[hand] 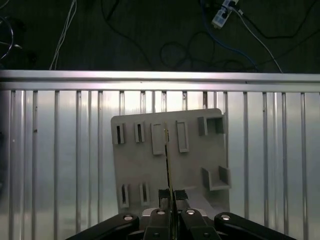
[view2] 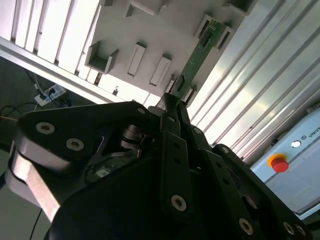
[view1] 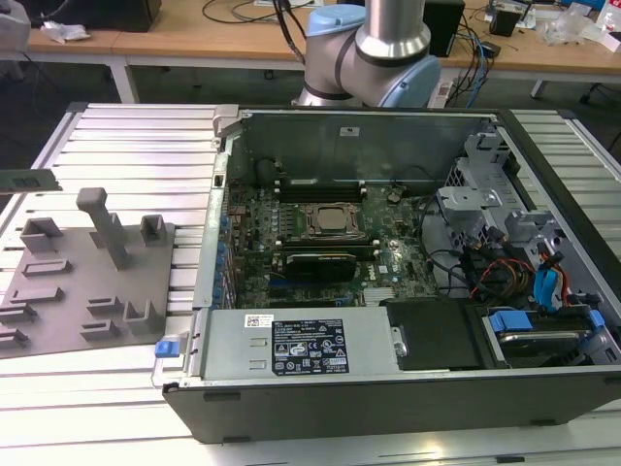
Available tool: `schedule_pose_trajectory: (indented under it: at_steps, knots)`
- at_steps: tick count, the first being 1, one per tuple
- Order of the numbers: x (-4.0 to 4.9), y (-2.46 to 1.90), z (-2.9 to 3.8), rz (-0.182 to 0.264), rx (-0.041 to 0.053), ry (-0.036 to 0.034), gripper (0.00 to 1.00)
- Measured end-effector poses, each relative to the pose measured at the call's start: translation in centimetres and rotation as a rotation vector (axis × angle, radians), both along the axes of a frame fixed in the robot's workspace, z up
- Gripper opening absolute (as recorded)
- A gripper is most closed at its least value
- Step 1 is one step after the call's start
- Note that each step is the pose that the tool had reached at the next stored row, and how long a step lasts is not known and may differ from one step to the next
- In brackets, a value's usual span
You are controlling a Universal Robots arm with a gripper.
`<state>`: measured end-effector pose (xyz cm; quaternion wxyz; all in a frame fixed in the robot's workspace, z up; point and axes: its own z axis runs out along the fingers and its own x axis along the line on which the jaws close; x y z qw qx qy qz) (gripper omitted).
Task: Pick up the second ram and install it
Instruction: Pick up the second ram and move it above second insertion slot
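The pincer (view2: 175,98) is clamped on the second ram (view2: 199,52); its black fingers (view2: 170,142) press against the two flat faces, at what looks like the middle of the stick, and the rest of the green board juts out free on both sides of the fingers. In the first wrist view the stick shows edge-on, a thin line running out from between the closed fingers over the grey fixture plate (hand: 192,165), which lies on the slatted metal worktop (hand: 60,150); whether its far end touches one of the plate's blocks or hangs clear of them I cannot tell. In the exterior view a green strip at the view's far left, above the plate, looks to be the same stick; it is well apart from the open computer case (view1: 388,398), where the black memory slots (view1: 320,182) lie beside the processor socket (view1: 330,221). I judge the stick light and fairly stiff along its length, but thin as a card and easily cracked or bent if pushed sideways; its faces carry small parts, so a firm squeeze is enough — no more. A hold on the flat faces suits it; taken near the middle, though, a free part sticks out on each side, and a knock there could twist it in the grip.
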<state>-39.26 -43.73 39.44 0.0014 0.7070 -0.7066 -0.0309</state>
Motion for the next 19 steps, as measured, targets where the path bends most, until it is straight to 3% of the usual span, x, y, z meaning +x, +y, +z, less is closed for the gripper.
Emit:
schedule_pose_trajectory:
  at_steps: [6,15,19]
  knots:
    - [0.00,1.82,1.74,0.000,0.0004,-0.0003,0.14]
    - [0.25,1.83,1.78,0.000,0.0005,0.0001,0.14]
    - [2.43,1.83,1.77,0.000,0.0006,0.0000,0.14]
